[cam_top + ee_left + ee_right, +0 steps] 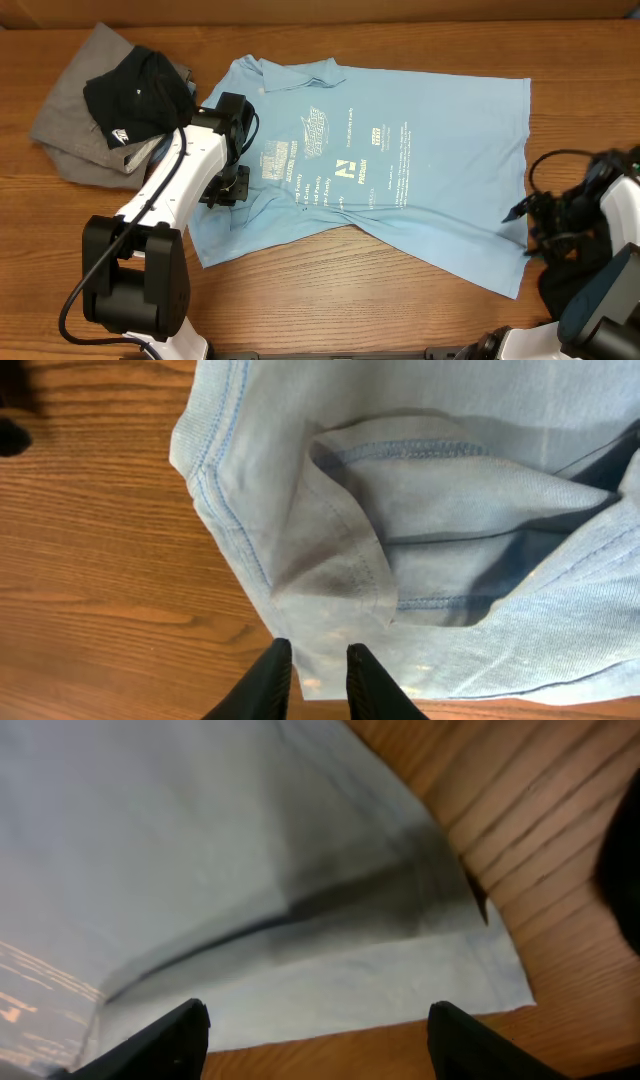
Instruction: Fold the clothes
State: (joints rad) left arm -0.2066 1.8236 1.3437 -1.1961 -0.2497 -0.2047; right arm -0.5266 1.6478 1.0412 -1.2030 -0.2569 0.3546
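Step in hand: the first fold of the light blue shirt (420,150), which lay spread print-up across the middle of the table (330,300). Its left sleeve (340,550) was turned in over the body.

The left gripper (318,660) stood at that sleeve edge, jaws a narrow gap apart over flat cloth, with nothing visibly pinched. The right gripper (318,1020) hung over the hem corner on the opposite side, jaws wide apart and empty.

Judgement: the next move calls for both grippers to pinch matching edges and carry them across evenly (a single-sided pull would likely skew the cloth).

No containers were in view. A grey shirt (70,130) with a black shirt (135,90) on top lay folded at the far left corner.
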